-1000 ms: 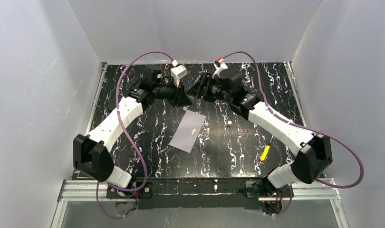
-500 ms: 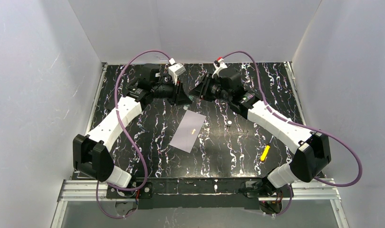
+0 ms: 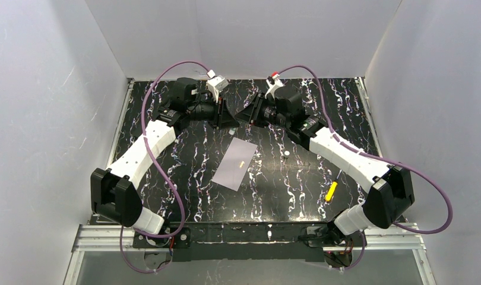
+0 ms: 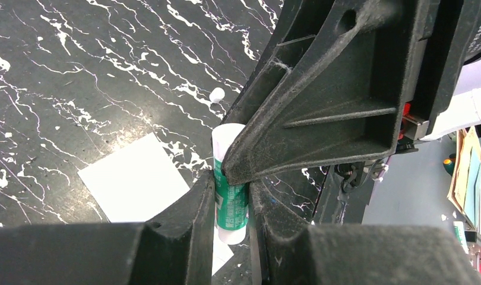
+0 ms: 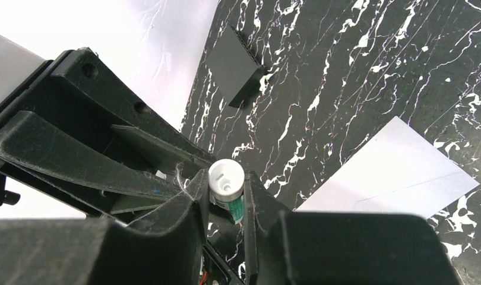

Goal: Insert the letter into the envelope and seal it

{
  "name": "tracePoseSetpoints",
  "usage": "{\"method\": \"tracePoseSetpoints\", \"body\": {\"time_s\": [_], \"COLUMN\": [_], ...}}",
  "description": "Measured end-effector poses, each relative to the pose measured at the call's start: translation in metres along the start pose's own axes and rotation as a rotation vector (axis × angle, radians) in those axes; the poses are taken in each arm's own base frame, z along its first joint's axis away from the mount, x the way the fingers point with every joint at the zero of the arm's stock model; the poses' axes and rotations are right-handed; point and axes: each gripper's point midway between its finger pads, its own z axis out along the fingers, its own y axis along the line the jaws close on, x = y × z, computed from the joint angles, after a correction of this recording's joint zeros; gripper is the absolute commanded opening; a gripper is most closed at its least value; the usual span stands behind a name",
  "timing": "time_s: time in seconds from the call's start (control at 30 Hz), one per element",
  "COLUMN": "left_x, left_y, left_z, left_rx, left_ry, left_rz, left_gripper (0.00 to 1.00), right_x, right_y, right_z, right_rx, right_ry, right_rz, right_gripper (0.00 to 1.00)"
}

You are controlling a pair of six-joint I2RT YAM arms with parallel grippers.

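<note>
The pale lavender envelope (image 3: pixel 235 164) lies flat in the middle of the table, flap closed; it also shows in the left wrist view (image 4: pixel 134 184) and the right wrist view (image 5: pixel 392 172). The tan letter is out of view. My left gripper (image 3: pixel 231 116) and right gripper (image 3: pixel 246 114) meet tip to tip above the table behind the envelope. Both are shut on one green and white glue stick (image 4: pixel 231 205). In the right wrist view its uncapped white end (image 5: pixel 226 178) faces the camera between my right gripper's fingers (image 5: pixel 225 193). My left gripper (image 4: pixel 231 193) clamps its lower body.
A small white cap (image 3: pixel 284 153) lies right of the envelope. A yellow object (image 3: pixel 331 191) lies near the front right. A flat black piece (image 5: pixel 235 65) lies farther back on the black marbled table (image 3: pixel 167 172). White walls enclose three sides.
Both grippers, still joined on the glue stick, have barely moved. The envelope has not moved.
</note>
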Motion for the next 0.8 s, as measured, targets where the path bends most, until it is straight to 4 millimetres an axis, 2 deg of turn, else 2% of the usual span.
{"method": "tracePoseSetpoints", "body": {"time_s": [0.07,0.2,0.33,0.7,0.8], "left_x": [0.0005,0.0007,0.0037,0.0046,0.0045], "left_y": [0.0006,-0.0023,-0.0063,-0.0031,-0.0023], "left_z": [-0.0005,-0.0014,-0.0031,-0.0042,-0.0042], "left_rx": [-0.001,0.018,0.041,0.017,0.012], "left_ry": [0.001,0.003,0.010,0.008,0.007], "left_rz": [-0.004,-0.005,-0.013,-0.020,-0.023], "left_gripper": [0.00,0.00,0.00,0.00,0.00], "right_x": [0.0000,-0.0008,-0.0037,-0.0013,0.0004], "right_y": [0.0001,-0.0001,0.0025,0.0021,0.0029], "right_z": [0.0003,-0.0033,-0.0081,-0.0066,-0.0066], "right_rx": [-0.006,-0.037,-0.075,-0.079,-0.084], "right_ry": [-0.005,-0.024,-0.035,0.007,0.015], "right_rz": [0.000,-0.012,-0.021,-0.007,0.001], "right_gripper": [0.22,0.41,0.47,0.50,0.41]}}
